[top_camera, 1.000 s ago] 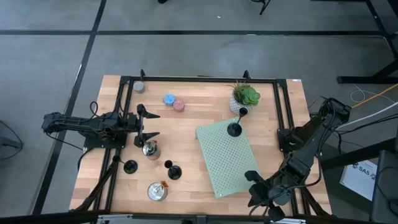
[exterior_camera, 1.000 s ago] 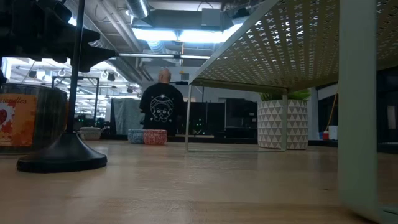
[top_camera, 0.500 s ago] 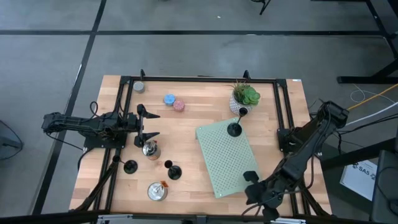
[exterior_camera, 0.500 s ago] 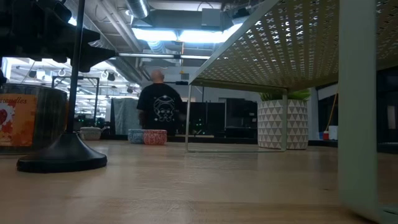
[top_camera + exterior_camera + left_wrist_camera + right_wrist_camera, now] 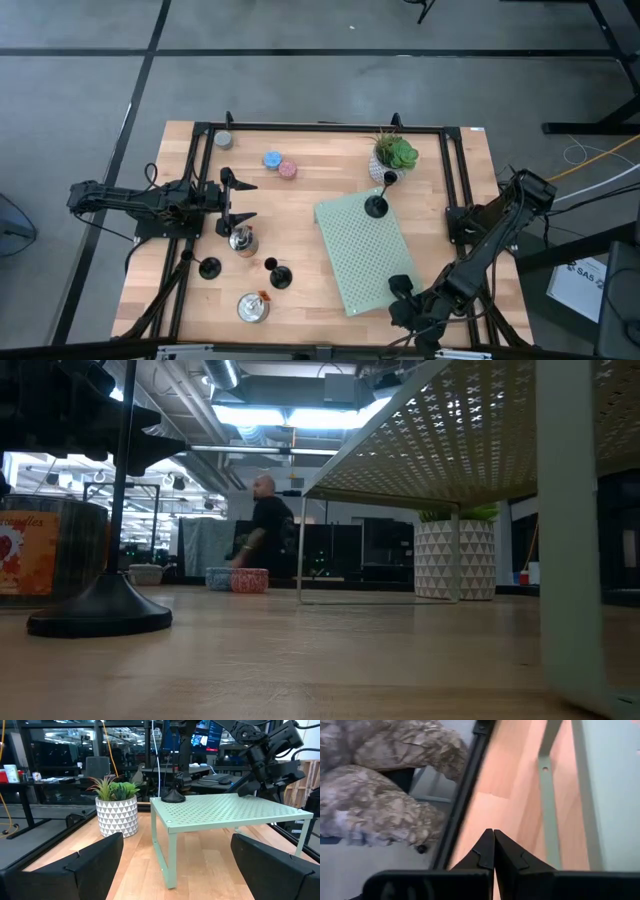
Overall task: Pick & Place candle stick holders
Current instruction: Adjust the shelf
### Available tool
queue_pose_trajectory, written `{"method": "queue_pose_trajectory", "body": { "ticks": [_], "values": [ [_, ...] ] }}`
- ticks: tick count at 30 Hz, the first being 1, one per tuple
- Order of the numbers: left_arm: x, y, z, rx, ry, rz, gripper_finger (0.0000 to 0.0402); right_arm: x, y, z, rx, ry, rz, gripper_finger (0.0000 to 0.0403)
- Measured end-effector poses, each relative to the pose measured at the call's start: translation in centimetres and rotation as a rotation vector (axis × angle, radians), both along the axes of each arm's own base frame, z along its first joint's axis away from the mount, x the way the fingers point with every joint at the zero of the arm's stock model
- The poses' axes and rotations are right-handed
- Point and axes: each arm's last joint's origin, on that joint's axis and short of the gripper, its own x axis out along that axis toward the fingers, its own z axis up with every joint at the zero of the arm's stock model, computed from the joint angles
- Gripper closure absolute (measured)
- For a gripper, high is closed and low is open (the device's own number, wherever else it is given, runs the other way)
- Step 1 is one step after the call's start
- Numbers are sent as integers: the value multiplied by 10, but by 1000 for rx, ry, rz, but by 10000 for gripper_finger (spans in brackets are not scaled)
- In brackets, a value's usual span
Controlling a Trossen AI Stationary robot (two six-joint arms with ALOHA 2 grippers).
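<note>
With one holder (image 5: pixel 376 208) on the shelf (image 5: pixel 360 260), our clenched, empty right gripper (image 5: pixel 405 300) moves down at lower right; our left gripper (image 5: pixel 237 201), released at left, must grasp the next holder (image 5: pixel 279 277).

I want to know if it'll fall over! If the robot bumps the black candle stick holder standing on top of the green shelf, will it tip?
The candle stick holder probably resists small bumps: its round base sits flat on the green shelf. A push high on its thin stem could likely tip it. It looks stiff, not floppy.
</note>
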Motion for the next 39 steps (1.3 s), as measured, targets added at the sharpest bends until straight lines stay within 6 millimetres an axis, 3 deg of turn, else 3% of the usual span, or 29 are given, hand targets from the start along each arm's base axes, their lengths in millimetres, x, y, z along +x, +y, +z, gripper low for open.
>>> {"method": "queue_pose_trajectory", "body": {
  "ticks": [16, 32, 39],
  "values": [
    [0, 0, 0, 0, 0, 0, 34, 15, -25, -7, -175, -6, -10, 399],
    [0, 0, 0, 0, 0, 0, 34, 47, -81, -11, -368, 68, 0, 399],
    [0, 0, 0, 0, 0, 0, 34, 49, -96, 3, -347, 43, -6, 399]
  ]
}}
